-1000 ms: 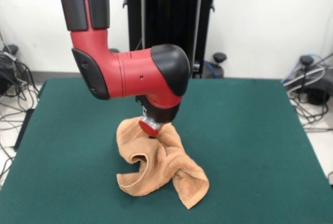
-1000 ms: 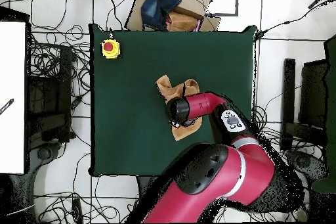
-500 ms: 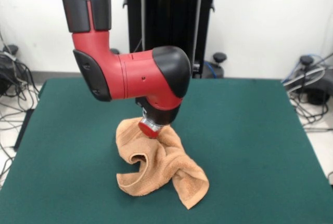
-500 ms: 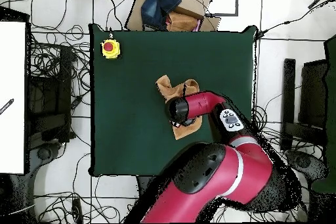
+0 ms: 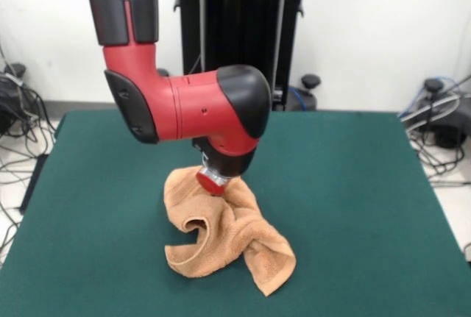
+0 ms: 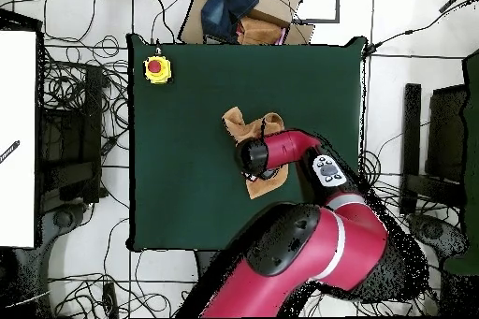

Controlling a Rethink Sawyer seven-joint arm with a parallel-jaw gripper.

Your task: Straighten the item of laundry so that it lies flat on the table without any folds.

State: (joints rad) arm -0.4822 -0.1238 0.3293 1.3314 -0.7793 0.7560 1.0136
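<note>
The peach-orange towel (image 5: 229, 233) lies crumpled in a twisted heap on the green table (image 5: 353, 184), with one roll curling at its near left and a corner pointing toward the front. My gripper (image 5: 213, 182) hangs under the red and black wrist, down at the heap's far top edge, and its tip is buried in the cloth there. From above, the wrist covers the middle of the towel (image 6: 245, 126); cloth shows on both sides of it on the table (image 6: 187, 166).
A yellow box with a red button (image 6: 157, 69) sits near one table corner. A cardboard box with cloth in it (image 6: 245, 11) lies just off the table's edge. Cables cover the floor around.
The arm has shifted very slightly; the towel's shape and place look the same.
</note>
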